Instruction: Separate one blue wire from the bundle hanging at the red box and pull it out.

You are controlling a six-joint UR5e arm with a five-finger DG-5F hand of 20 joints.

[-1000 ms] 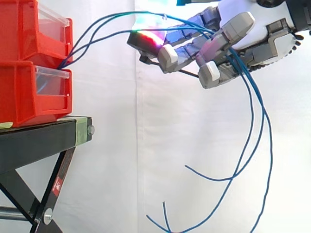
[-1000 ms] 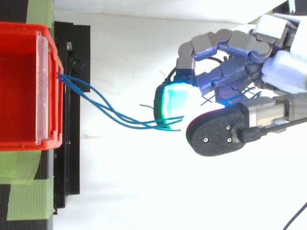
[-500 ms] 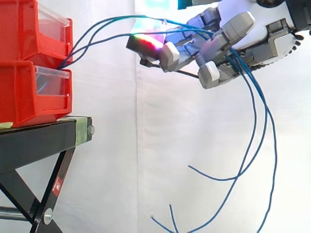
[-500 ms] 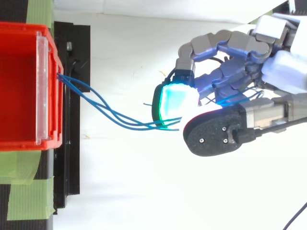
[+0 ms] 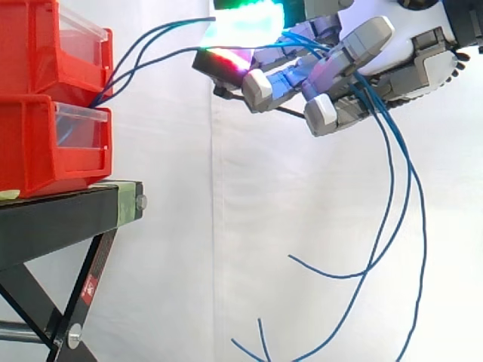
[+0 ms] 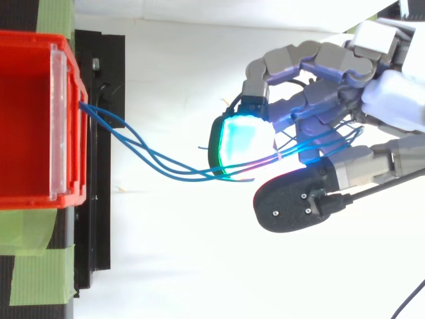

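Three blue wires [image 5: 151, 38] run from the gap between two stacked red boxes [image 5: 45, 143] up and to the right into my hand [image 5: 392, 53]. They lie across the curled fingers, pass between them, and their loose ends [image 5: 392, 226] hang down below the hand. From above, the wires [image 6: 153, 159] leave the red box's front [image 6: 66, 119], cross one another and pass over a cyan-glowing fingertip [image 6: 242, 136]. The dark thumb pad [image 6: 292, 203] stands a little apart from that fingertip.
The red boxes sit on a black stand [image 5: 68, 219] with slanted legs, its edge marked with green tape [image 6: 40, 266]. A white curtain hangs behind everything. Open space lies between the stand and my hand.
The thumb has swung away from the glowing fingertip, and a green glow now shows above the fingers in the side view. The hand and the wires have barely shifted.
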